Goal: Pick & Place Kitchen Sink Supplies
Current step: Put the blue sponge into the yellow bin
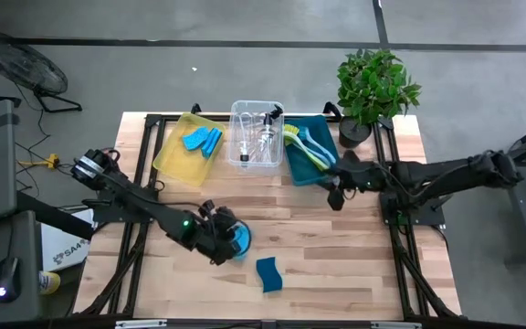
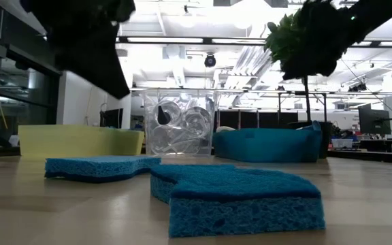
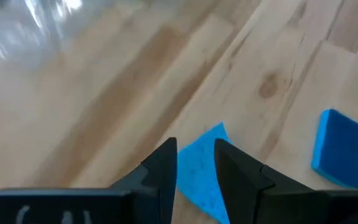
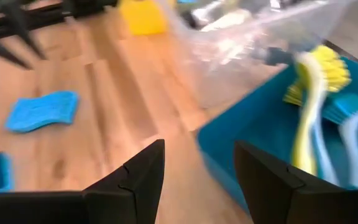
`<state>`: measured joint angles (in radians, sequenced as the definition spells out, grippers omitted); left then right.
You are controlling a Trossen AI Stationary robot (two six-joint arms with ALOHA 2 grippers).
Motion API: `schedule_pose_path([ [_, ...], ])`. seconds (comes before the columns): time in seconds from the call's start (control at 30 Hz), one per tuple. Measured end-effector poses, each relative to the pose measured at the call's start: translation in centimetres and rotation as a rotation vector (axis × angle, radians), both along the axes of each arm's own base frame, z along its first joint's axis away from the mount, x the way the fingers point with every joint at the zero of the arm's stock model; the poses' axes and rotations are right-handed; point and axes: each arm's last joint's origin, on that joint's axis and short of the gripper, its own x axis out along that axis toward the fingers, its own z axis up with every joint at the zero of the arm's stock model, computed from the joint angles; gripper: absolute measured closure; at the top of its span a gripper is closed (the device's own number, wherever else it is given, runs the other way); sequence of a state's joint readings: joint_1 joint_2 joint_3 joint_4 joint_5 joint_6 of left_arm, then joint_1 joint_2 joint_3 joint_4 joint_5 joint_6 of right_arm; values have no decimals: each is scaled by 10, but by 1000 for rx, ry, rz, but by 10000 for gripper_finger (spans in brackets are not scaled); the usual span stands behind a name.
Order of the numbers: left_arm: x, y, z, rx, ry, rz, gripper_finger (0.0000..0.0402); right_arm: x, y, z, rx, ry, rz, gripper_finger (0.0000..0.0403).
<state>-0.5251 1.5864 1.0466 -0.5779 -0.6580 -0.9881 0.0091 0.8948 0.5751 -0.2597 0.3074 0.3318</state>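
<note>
Jaws of the left gripper (image 3: pixel 194 165) are parted above a blue sponge (image 1: pixel 239 239) at mid-table while the right gripper (image 4: pixel 197 168) hangs open and empty beside the teal bin (image 1: pixel 307 170), so lower the left one to it, keeping clear of the second sponge (image 1: pixel 268 273).

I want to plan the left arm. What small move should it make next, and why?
Probably lower: the left gripper has its fingers apart above a blue sponge that lies on the table. The yellow bin already holds sponges, so reaching this one seems the first step there.
</note>
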Motion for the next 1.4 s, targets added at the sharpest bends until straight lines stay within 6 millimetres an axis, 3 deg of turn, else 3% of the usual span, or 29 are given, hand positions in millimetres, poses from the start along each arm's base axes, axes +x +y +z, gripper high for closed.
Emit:
schedule_pose_path([
  [0.27, 17, 36, -6, -309, 95, 107, 298, -2, 36, 1, -48, -17, 135, 220],
  [0.5, 32, 60, -17, -478, 184, 79, 298, -7, 58, 2, -88, -18, 242, 220],
  [0.8, 41, 60, -50, -600, 297, 200, 298, -11, 68, 0, -136, -12, 245, 220],
  [1.4, 38, 62, -55, -566, 313, 282, 310, -9, 70, -4, -150, 14, 240, 220],
])
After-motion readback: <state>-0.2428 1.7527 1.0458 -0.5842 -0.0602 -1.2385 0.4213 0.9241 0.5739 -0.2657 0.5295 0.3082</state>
